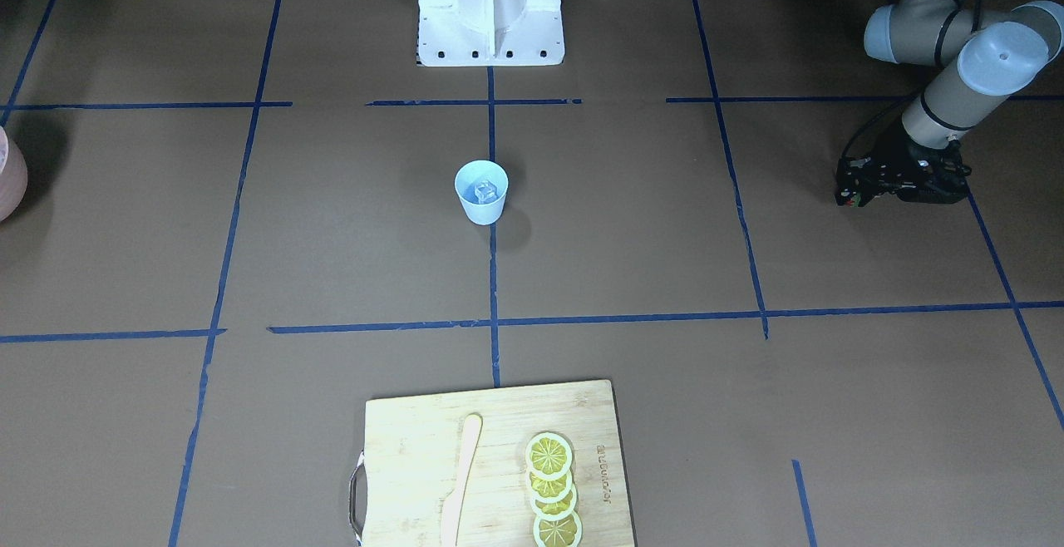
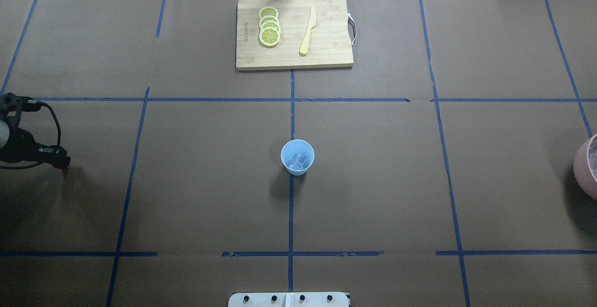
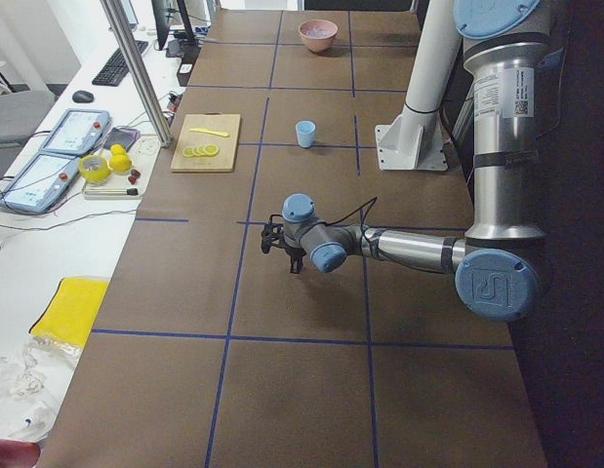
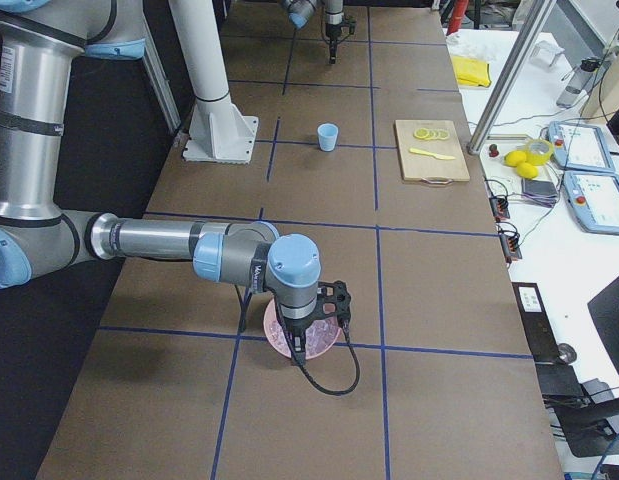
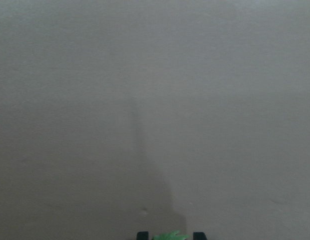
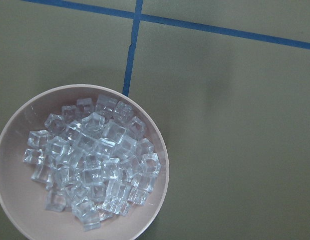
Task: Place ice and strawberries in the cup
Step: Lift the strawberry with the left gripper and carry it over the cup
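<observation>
Some ice [image 2: 298,160] lies in the cup [image 2: 297,156], which stands upright at the centre of the overhead view. At far left, the left hand [image 2: 60,161] grips the strawberry [image 5: 167,235], green cap between its fingertips. The right hand [image 4: 301,350] hangs over the bowl [image 6: 165,170]; whether it is open or closed cannot be told. Best practice: release the berry low, centred over the cup's mouth, without nudging the cup.

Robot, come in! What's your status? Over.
Left gripper shut on strawberry, away from cup. Right gripper above pink bowl, grip unclear. Cup holds ice. Nothing blocking.
</observation>
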Robot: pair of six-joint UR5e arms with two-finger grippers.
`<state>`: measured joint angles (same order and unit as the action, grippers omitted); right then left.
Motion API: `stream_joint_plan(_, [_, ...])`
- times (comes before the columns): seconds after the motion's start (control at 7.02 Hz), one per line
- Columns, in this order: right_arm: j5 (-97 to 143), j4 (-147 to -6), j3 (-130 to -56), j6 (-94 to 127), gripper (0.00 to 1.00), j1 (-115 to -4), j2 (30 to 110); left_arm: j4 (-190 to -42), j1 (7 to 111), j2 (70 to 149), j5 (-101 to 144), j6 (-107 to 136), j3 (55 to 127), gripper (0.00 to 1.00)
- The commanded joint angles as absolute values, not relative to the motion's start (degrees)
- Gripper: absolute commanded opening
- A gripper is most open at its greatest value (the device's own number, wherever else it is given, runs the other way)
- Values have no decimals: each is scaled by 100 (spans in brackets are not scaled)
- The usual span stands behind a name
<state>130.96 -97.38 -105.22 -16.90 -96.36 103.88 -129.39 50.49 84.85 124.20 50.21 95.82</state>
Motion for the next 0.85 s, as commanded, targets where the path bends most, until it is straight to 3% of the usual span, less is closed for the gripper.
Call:
stream_joint_plan(0.0, [13104, -9738, -10538, -1679, 99, -9659, 10380, -12293, 5368, 8508, 12997, 4966, 10104, 0])
stream_joint_plan(0.43, [13096, -9738, -10538, -1687, 99, -9685, 10380, -9784, 5580, 8717, 12973, 4066, 11771, 0])
stream_joint_plan(0.71, [13104, -9738, -10538, -1679, 99, -9703, 10380, -8723, 5730, 9313, 12964, 3858, 12215, 0])
